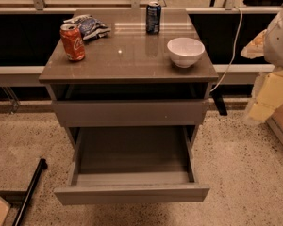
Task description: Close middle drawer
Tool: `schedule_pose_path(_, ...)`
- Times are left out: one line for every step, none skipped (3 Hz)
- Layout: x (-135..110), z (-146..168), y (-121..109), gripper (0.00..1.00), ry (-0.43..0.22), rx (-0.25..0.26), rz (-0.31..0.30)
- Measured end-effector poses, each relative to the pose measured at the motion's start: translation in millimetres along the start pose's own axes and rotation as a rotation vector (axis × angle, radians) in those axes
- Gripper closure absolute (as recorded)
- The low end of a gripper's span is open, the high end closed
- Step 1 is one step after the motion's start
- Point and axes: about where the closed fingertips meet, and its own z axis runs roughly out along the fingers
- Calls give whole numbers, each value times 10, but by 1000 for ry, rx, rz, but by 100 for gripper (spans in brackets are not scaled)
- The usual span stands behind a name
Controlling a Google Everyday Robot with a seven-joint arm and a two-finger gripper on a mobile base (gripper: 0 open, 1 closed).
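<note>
Right of open middle drawer [132, 193], gripper [270, 94]

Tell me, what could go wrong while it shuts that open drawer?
The tool sits at the right edge, off to the side of the open drawer; a push on one corner might jam it crooked. A hard shove could shake the cabinet and tip the red can or slide the bowl.
</note>
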Motion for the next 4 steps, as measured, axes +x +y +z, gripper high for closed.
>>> schedule_pose_path(-8,292,-5,41,-6,-29,-24)
schedule_pose_path(26,769,-33,70,14,-54,-52)
schedule_pose_path(15,741,-30,95,12,-53,-52)
schedule_pose_path(10,750,-28,100,9,-54,-52)
